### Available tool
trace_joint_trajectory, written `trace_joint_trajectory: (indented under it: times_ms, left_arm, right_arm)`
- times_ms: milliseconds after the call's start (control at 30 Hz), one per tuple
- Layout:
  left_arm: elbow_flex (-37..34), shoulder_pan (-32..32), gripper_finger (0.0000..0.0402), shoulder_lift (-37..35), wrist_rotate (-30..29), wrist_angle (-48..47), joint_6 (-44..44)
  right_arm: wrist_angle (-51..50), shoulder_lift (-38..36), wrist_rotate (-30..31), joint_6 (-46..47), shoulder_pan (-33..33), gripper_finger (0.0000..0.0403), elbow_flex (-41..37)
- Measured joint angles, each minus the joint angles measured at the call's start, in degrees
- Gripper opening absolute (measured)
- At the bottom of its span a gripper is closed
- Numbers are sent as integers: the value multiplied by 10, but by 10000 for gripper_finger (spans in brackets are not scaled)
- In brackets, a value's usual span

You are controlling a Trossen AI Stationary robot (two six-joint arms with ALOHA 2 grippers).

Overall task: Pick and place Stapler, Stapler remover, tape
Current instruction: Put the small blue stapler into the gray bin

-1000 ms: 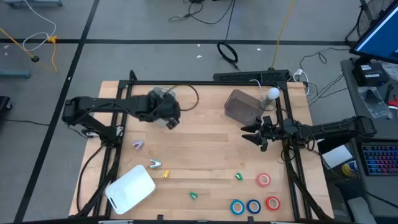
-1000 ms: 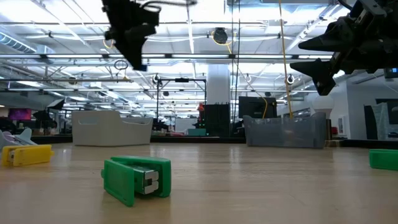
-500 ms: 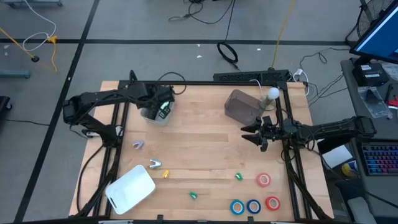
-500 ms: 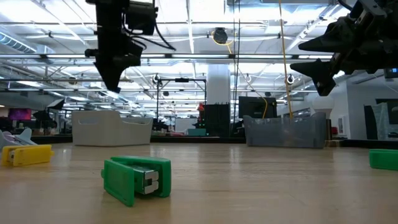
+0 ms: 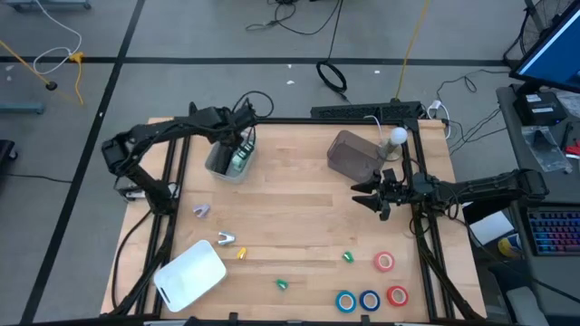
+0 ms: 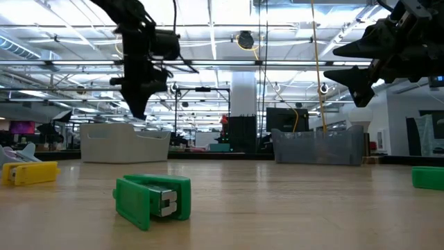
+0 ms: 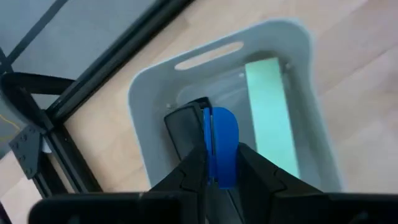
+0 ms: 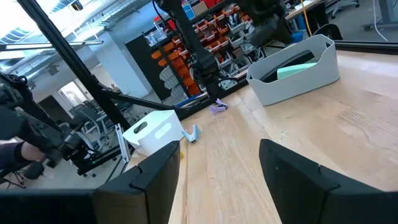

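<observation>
Along the near edge of the worktop (image 5: pixel 299 222) you have two blue tape rolls (image 5: pixel 357 301) side by side at the right, with a red roll (image 5: pixel 397 295) just right of them and a pink one (image 5: pixel 385 262) a little farther in. A green stapler (image 5: pixel 282 284) lies left of them, and you see it close up in the low view. A white bin (image 5: pixel 190 274) sits at the near left corner, with a yellow stapler (image 5: pixel 241 254) and a pale staple remover (image 5: pixel 227 240) just beyond it. Another green stapler (image 5: pixel 348 257) lies near the pink roll, and a purple staple remover (image 5: pixel 200 210) sits farther in on the left.

Your right end effector (image 5: pixel 370 194) hangs above the worktop at the middle right, its fingers apart and holding nothing. Just beyond it stands a dark translucent bin (image 5: pixel 352 154).

At the far left, your left end effector (image 7: pixel 214 163) is clamped on a blue object (image 7: pixel 221 146), directly over the open grey bin (image 7: pixel 149 93). That bin already holds a pale green stapler (image 7: pixel 271 112) and a dark item (image 7: pixel 185 127)
</observation>
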Motion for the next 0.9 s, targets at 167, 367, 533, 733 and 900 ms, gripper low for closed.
trace_joint_trajectory:
  times_ms: [167, 367, 533, 733, 900]
  left_arm:
    - [0, 8, 62, 54, 6, 46, 24]
    - [0, 12, 62, 103, 7, 51, -3]
    - [0, 12, 62, 116, 4, 54, -8]
    - [0, 22, 62, 117, -4, 58, -9]
    - [0, 29, 63, 116, 5, 58, -9]
  right_arm:
    - [0, 0, 1, 2, 0, 212, 0]
    - [-1, 0, -1, 10, 0, 212, 0]
    - [0, 0, -1, 11, 0, 212, 0]
    - [0, 0, -1, 11, 0, 212, 0]
    - [0, 0, 0, 11, 0, 212, 0]
